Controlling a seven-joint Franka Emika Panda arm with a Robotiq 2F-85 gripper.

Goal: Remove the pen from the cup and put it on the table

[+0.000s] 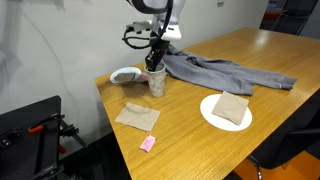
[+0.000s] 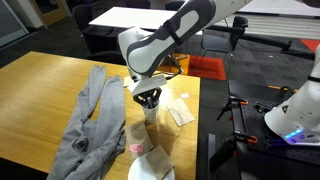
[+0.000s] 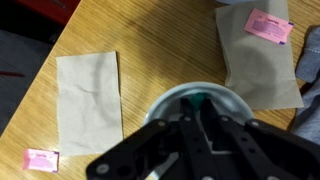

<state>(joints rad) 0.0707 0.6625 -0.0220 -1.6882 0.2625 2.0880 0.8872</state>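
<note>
The translucent cup (image 1: 156,83) stands on the wooden table (image 1: 200,145) near its edge; it also shows in an exterior view (image 2: 150,112). In the wrist view I look straight down into its pale rim (image 3: 163,102). My gripper (image 3: 193,110) reaches down into the cup with its fingers drawn close together. The green tip of the pen (image 3: 197,99) shows between the fingertips. In both exterior views the gripper (image 1: 154,64) (image 2: 148,98) sits right on top of the cup and hides the pen.
A white bowl (image 1: 126,74) sits behind the cup. A grey garment (image 1: 220,72) lies beside it. A white plate (image 1: 226,112) holds a brown napkin. Another napkin (image 1: 137,117) and a pink packet (image 1: 148,144) lie nearer the table edge.
</note>
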